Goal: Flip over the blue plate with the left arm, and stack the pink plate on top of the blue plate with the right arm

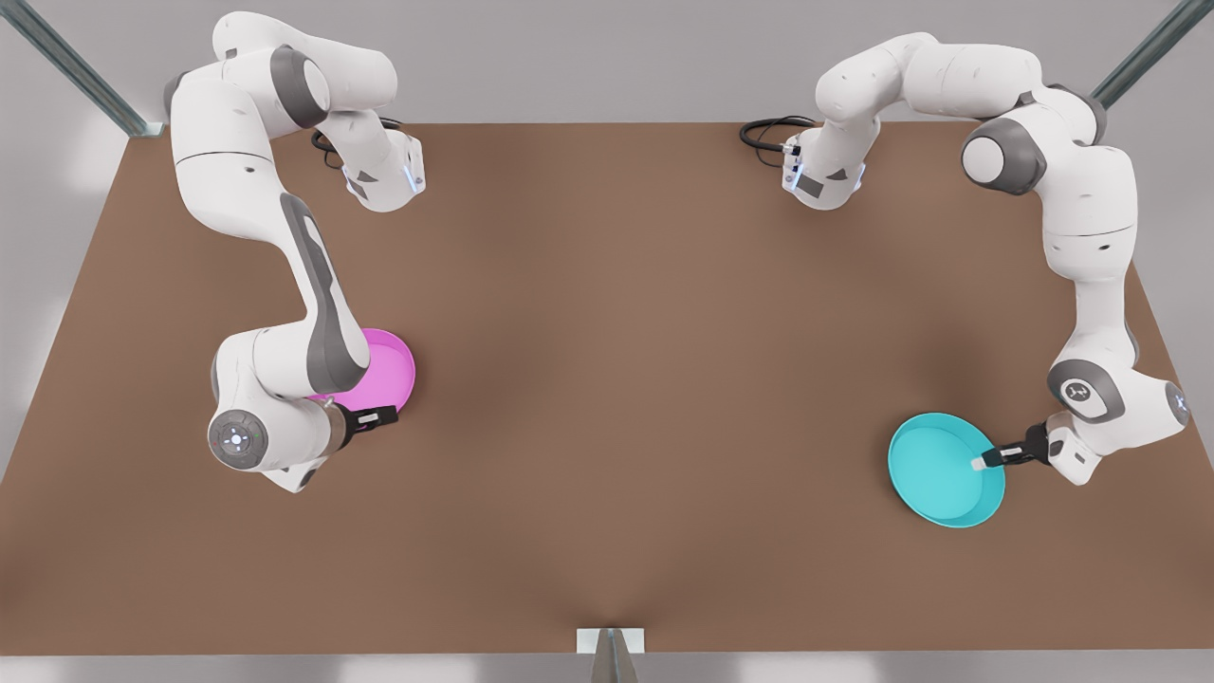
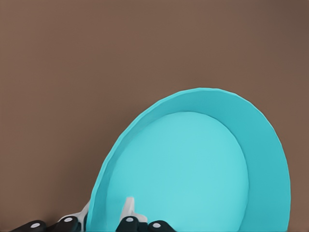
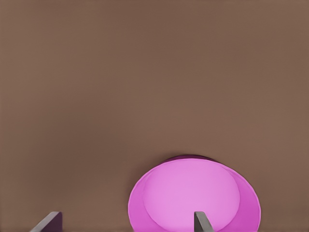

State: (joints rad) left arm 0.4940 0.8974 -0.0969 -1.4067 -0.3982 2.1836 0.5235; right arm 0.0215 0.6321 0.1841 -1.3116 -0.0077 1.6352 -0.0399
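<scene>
On the front view's right, the left hand [image 1: 986,461] is clamped on the near rim of the blue plate [image 1: 944,470], one finger inside the dish and one outside; the plate is tilted, hollow side up. Across the brown bench [image 1: 626,379], the right hand [image 1: 387,415] hovers with fingers spread apart beside the pink plate [image 1: 389,375], partly tucked under that arm.

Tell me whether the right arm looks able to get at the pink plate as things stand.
Probably yes: the right pincer hangs open at the pink plate, nothing between them. The left pincer grips the blue plate far off.
</scene>
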